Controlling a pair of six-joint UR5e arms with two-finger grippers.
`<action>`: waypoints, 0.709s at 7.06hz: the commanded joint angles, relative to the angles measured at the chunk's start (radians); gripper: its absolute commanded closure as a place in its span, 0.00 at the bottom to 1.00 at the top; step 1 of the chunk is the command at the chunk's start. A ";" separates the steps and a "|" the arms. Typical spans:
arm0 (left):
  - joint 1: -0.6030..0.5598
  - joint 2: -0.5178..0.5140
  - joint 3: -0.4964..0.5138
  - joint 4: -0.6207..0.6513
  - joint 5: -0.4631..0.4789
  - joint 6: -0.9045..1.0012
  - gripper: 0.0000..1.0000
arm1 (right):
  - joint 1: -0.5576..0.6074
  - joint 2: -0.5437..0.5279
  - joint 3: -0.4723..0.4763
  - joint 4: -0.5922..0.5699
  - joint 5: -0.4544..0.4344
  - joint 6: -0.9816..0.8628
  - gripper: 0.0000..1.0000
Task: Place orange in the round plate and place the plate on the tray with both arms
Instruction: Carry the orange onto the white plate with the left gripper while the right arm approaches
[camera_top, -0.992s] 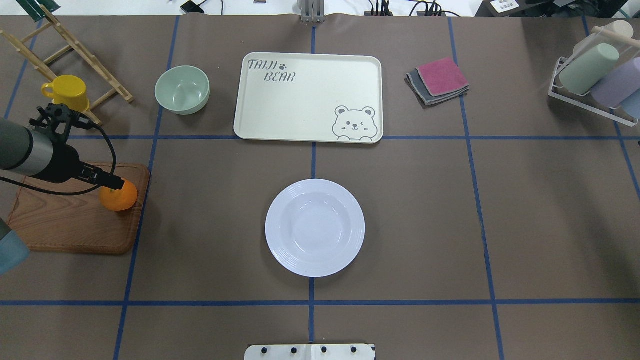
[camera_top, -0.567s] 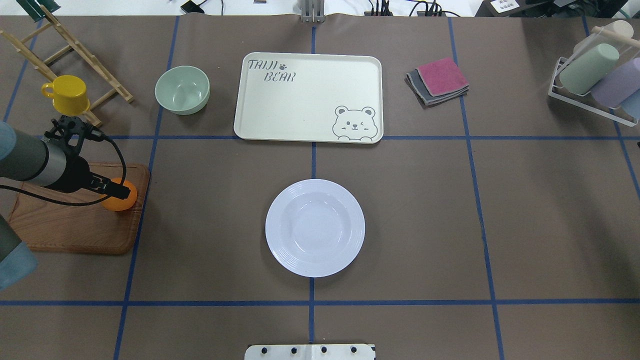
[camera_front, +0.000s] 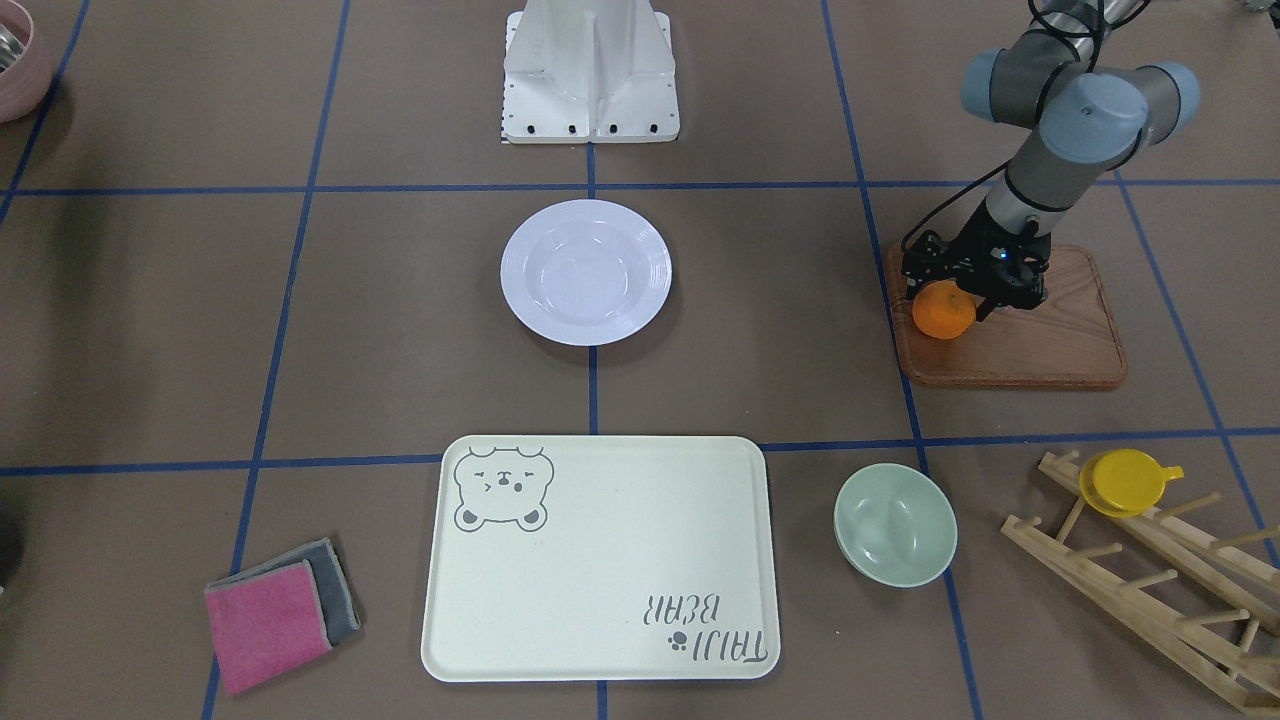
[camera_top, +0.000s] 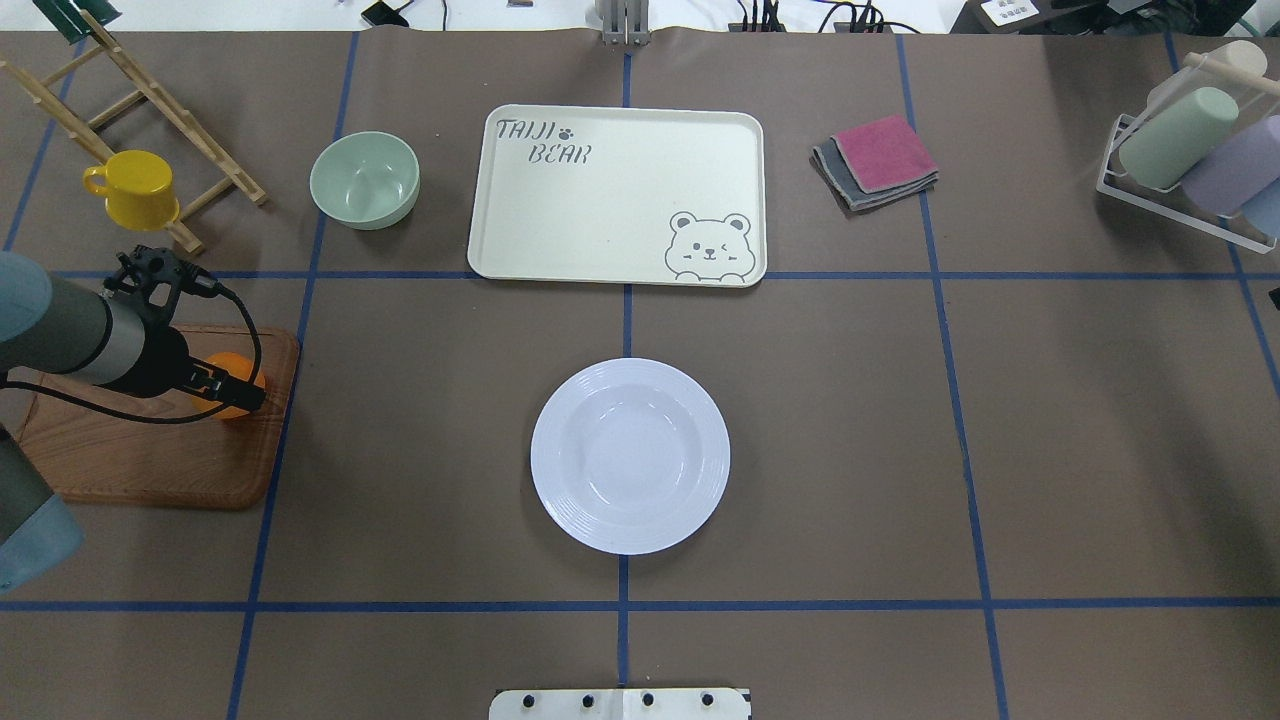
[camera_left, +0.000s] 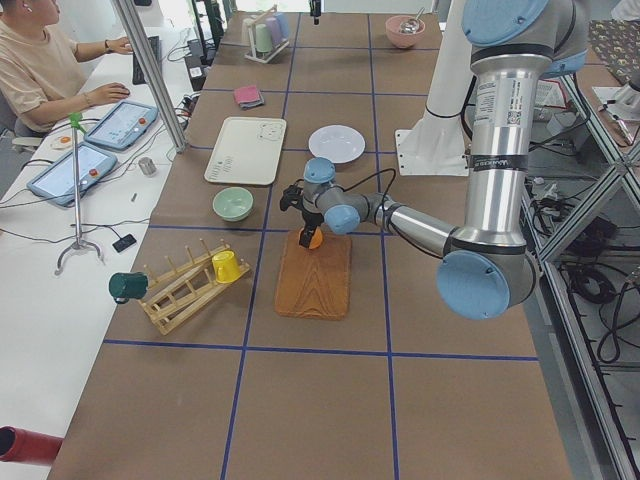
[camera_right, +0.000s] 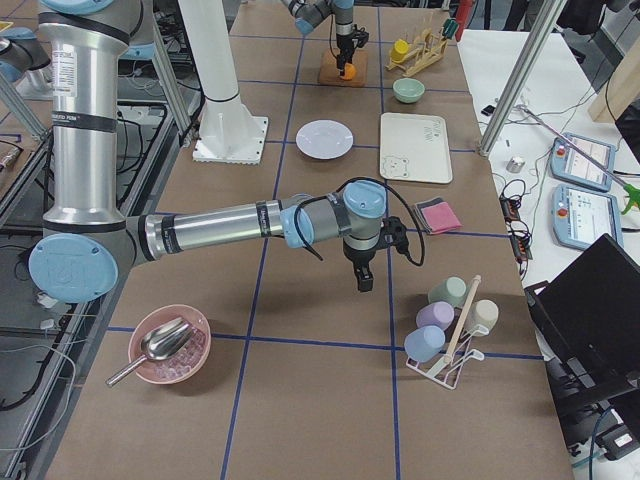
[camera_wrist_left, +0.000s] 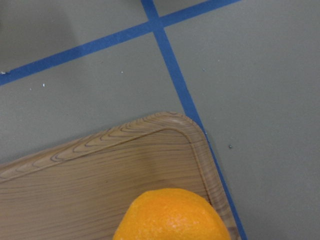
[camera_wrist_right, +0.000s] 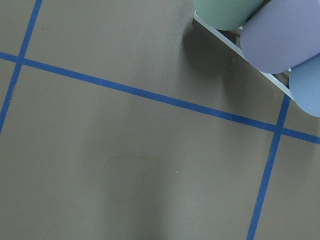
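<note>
Orange (camera_front: 943, 311) sits on the board (camera_front: 1040, 350), right of centre in front view, at my left pincer (camera_front: 955, 290), whose grip state I cannot tell; I'd centre it across the fruit, squeeze gently, then lift straight.

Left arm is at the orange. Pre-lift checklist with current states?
1. Left end effector positioned on the orange: ok, it is down at the fruit on the wooden board.
2. Grip closed on the orange: cannot tell, no view shows the fingers clearly enough.
3. Round plate ready to receive: ok, upright and empty.
4. Path from board to plate: ok, only bare table between them.
5. Tray free for the plate: ok, nothing on it.
6. Right end effector out of the way: ok, it is far from the plate, near the cup rack; open or shut cannot tell.
</note>
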 joint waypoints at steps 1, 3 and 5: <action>0.001 -0.002 0.006 0.000 0.002 0.002 0.10 | -0.004 0.000 -0.003 0.001 -0.001 0.000 0.00; -0.002 -0.002 -0.008 0.000 0.008 0.000 1.00 | -0.006 0.000 -0.003 0.001 -0.001 0.000 0.00; -0.002 -0.069 -0.062 0.084 -0.006 -0.027 1.00 | -0.008 0.003 -0.002 0.001 0.001 0.000 0.00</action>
